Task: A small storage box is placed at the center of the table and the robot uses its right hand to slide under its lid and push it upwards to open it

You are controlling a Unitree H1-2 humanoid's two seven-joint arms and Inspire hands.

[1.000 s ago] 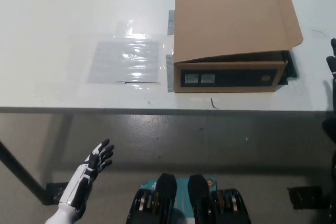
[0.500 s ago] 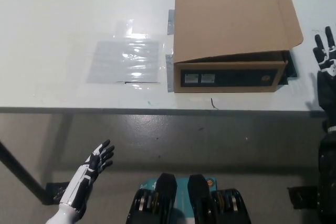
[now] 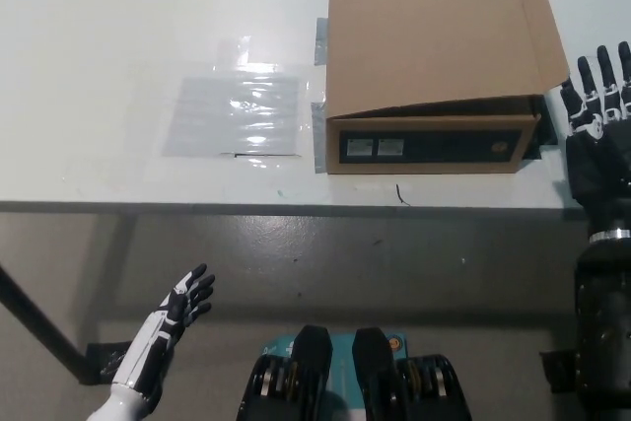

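- Head view: cardboard storage box [image 3: 434, 66] sits on the desk [image 3: 118, 36], lid [image 3: 439, 32] down.
- Right hand [image 3: 596, 135], fingers spread, hovers beside it, approaching; next, slide under the lid edge.
- Left hand [image 3: 168, 327] rests low, open.

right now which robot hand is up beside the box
The black right robot hand, fingers apart, just right of the cardboard box at table height. The white left robot hand hangs below the table edge.

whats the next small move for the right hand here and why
Probably slide the right hand leftward toward the box lid edge. The hand is open, beside the storage box and apart from it, while the lid lies closed. The left hand rests open below the table.
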